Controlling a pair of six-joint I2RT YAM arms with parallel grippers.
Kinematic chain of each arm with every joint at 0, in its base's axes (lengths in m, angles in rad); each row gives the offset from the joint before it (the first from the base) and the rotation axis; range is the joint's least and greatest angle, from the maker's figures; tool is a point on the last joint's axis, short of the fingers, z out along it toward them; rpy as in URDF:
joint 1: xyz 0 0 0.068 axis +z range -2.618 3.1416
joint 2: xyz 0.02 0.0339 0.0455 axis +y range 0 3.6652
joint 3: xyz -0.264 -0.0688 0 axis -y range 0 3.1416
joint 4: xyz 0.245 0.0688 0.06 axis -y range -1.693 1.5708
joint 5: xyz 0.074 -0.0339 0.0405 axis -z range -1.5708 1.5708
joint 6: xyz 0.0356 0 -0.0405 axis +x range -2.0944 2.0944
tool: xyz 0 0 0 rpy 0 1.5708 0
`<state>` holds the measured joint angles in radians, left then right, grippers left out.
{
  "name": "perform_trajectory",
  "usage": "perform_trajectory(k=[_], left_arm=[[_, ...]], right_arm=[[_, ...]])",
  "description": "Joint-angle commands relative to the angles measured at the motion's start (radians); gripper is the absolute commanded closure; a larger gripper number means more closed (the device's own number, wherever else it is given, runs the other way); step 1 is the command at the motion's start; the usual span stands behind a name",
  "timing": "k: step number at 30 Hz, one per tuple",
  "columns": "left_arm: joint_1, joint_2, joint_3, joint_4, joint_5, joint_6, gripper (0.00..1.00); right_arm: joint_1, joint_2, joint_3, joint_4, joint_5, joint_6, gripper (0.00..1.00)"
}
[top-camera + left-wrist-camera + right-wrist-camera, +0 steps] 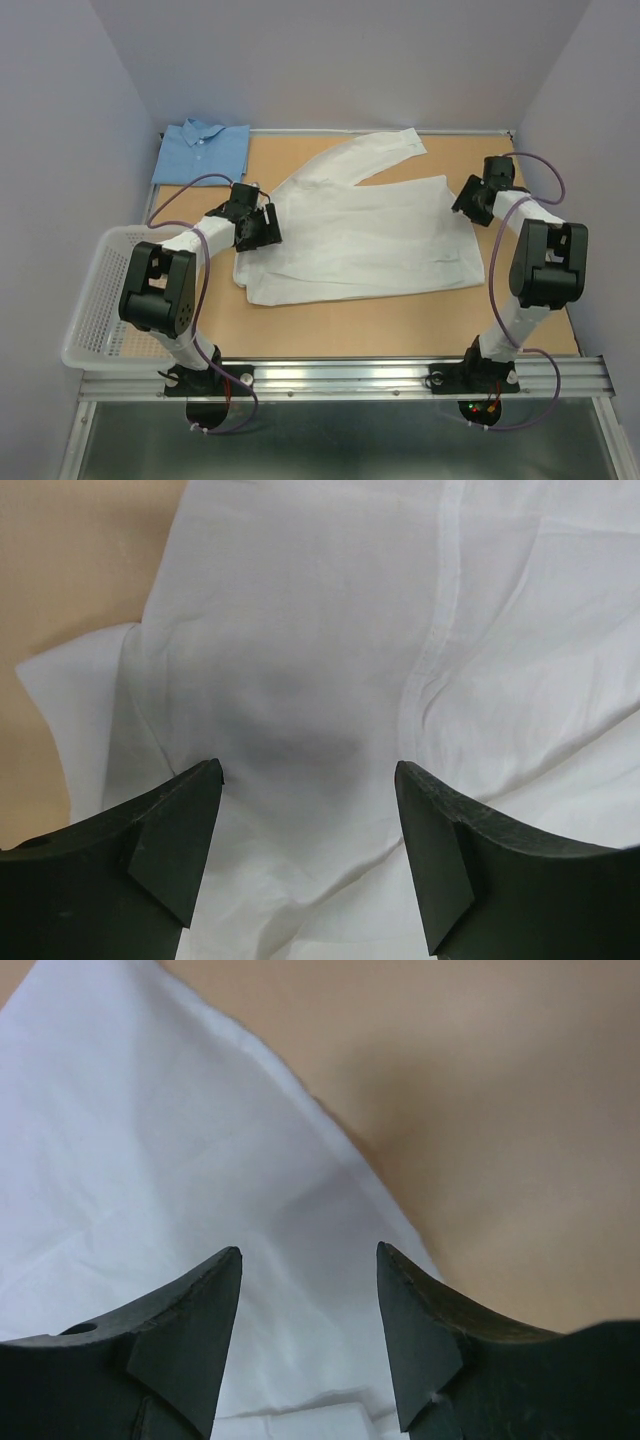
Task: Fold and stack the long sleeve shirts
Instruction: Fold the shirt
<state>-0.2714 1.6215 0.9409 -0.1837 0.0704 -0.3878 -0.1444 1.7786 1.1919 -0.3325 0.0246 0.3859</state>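
A plain white long sleeve shirt (370,235) lies spread across the middle of the table, one sleeve reaching to the back right. A light blue long sleeve shirt (203,150) sits folded at the back left corner. My left gripper (264,230) hovers over the white shirt's left edge. In the left wrist view it (310,770) stands open, with only white cloth (330,630) below. My right gripper (466,204) is at the shirt's right edge. It (310,1250) is open over a corner of the white cloth (150,1160), nothing between the fingers.
A white mesh basket (95,300) hangs off the table's left side next to the left arm. Bare tan tabletop (400,325) runs along the front, and more of it (480,1080) lies beyond the shirt's right edge. Walls close in on three sides.
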Motion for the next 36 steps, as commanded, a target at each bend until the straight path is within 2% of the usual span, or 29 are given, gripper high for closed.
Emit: perform_trajectory(k=[1, 3, 8, 12, 15, 22, 26, 30, 33, 36], left_arm=[[0.003, -0.029, 0.006, 0.012, 0.029, -0.005, 0.2], [0.003, -0.048, 0.015, 0.029, 0.035, -0.01, 0.2], [0.004, -0.045, 0.041, 0.09, 0.046, -0.036, 0.2], [0.008, 0.053, 0.072, 0.099, 0.058, -0.057, 0.2], [0.021, 0.077, 0.052, 0.093, 0.074, -0.069, 0.21], [0.061, 0.02, -0.057, 0.06, 0.094, -0.098, 0.21], [0.093, -0.044, -0.106, 0.014, 0.079, -0.102, 0.21], [0.097, -0.107, -0.028, -0.072, 0.026, -0.05, 0.21], [0.095, -0.126, 0.109, -0.106, 0.002, 0.036, 0.21], [0.093, -0.082, 0.292, -0.14, -0.04, 0.125, 0.23]], right_arm=[[0.063, -0.002, 0.071, 0.047, -0.132, -0.05, 0.39], [0.075, -0.01, 0.064, 0.104, -0.191, -0.021, 0.39], [0.086, 0.034, 0.0, 0.288, -0.434, 0.175, 0.39], [0.092, 0.096, -0.096, 0.467, -0.463, 0.275, 0.39], [0.091, 0.108, -0.138, 0.478, -0.44, 0.281, 0.39], [0.06, 0.042, -0.299, 0.461, -0.344, 0.318, 0.39], [0.051, -0.04, -0.353, 0.345, -0.211, 0.3, 0.39], [0.051, -0.126, -0.31, 0.218, -0.126, 0.231, 0.39], [0.051, -0.154, -0.203, 0.161, -0.101, 0.159, 0.39], [0.051, -0.145, -0.085, 0.119, -0.097, 0.078, 0.39]])
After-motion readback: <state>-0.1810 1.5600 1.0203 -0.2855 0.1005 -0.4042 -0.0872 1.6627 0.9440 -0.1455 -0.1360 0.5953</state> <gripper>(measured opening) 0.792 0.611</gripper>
